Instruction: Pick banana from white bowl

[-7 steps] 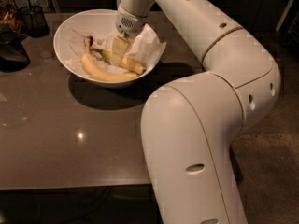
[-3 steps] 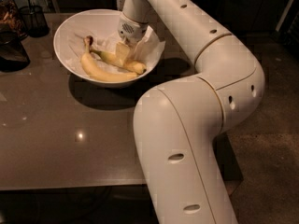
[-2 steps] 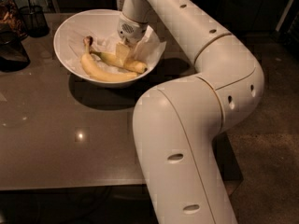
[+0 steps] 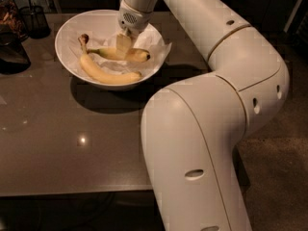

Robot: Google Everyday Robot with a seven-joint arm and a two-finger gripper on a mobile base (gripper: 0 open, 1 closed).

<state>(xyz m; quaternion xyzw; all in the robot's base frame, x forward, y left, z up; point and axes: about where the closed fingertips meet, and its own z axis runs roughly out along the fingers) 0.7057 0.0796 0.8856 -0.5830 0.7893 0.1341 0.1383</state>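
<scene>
The white bowl (image 4: 65, 47) stands at the back left of the dark table, lined with crumpled white paper. Two bananas lie in it. The banana (image 4: 137, 56), short and deep yellow with a greenish neck on its left and a dark tip on its right, lies across the middle. A paler, longer banana (image 4: 103, 74) with a brown stem tip curves in front of it. My gripper (image 4: 123, 43) reaches down into the bowl from the back and sits right on the middle of the short banana, hiding part of it.
A black mesh cup (image 4: 34, 19) and dark items (image 4: 10, 52) stand left of the bowl at the table's back left. My own arm (image 4: 202, 129) fills the right half of the view and overhangs the table's right side. The table's front edge (image 4: 72, 190) runs along the bottom.
The arm's elbow and upper links have swung to a new pose. The gripper stays low in the bowl over the short banana. The short banana's right end has swung back; the longer banana lies much as before.
</scene>
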